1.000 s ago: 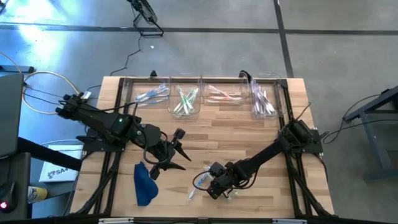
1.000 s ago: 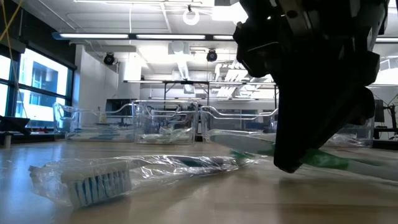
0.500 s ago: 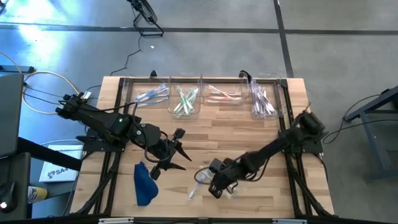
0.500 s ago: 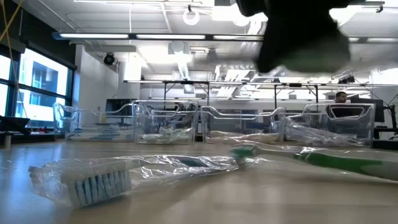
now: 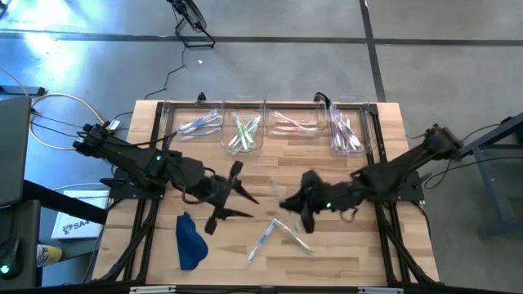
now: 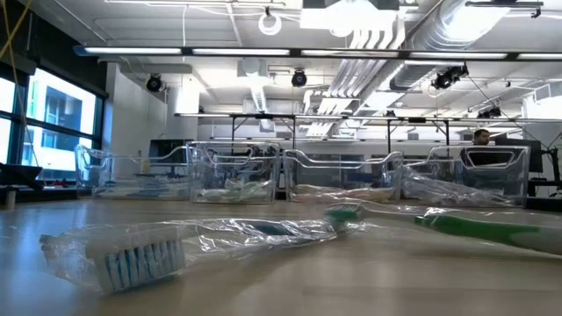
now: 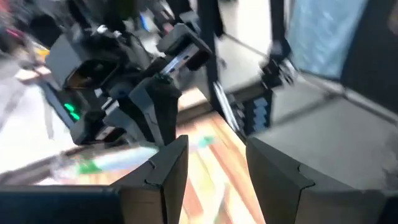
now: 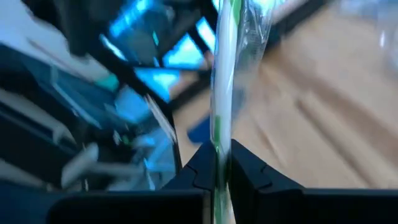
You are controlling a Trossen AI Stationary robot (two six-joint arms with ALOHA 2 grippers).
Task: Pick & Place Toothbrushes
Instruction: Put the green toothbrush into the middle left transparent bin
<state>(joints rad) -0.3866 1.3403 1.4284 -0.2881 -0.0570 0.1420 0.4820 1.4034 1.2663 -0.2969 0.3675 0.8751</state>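
Observation:
My right gripper [image 5: 296, 204] hovers over the table's middle, shut on a green toothbrush [image 8: 221, 93] in a clear wrapper. The left wrist view shows that brush [image 7: 106, 163] below the right arm's fingers. My left gripper [image 5: 241, 196] is open, left of centre, and points toward the right gripper. Two wrapped toothbrushes lie flat on the near middle of the table: a blue one [image 5: 265, 239], also in the low view [image 6: 132, 253], and a green one [image 5: 296, 238], also there [image 6: 479, 230]. Neither gripper shows in the low view. My right gripper pinches the green toothbrush between its two fingers [image 8: 202, 163], on the wrapped handle [image 8: 217, 140]. The brush runs on ahead past the fingertips. It is lifted clear of the table.
Four clear bins [image 5: 243, 131] holding sorted toothbrushes stand in a row along the far edge. A dark blue cloth [image 5: 189, 239] lies near the left near corner. Bare wood lies between the bins and the grippers. A person [image 6: 481, 138] sits in the room behind.
My right gripper has risen from the toothbrushes at the near middle, gone out of the low view, and moved toward the far edge, carrying a green toothbrush clear of the table. The blue and green brushes on the table have stayed put.

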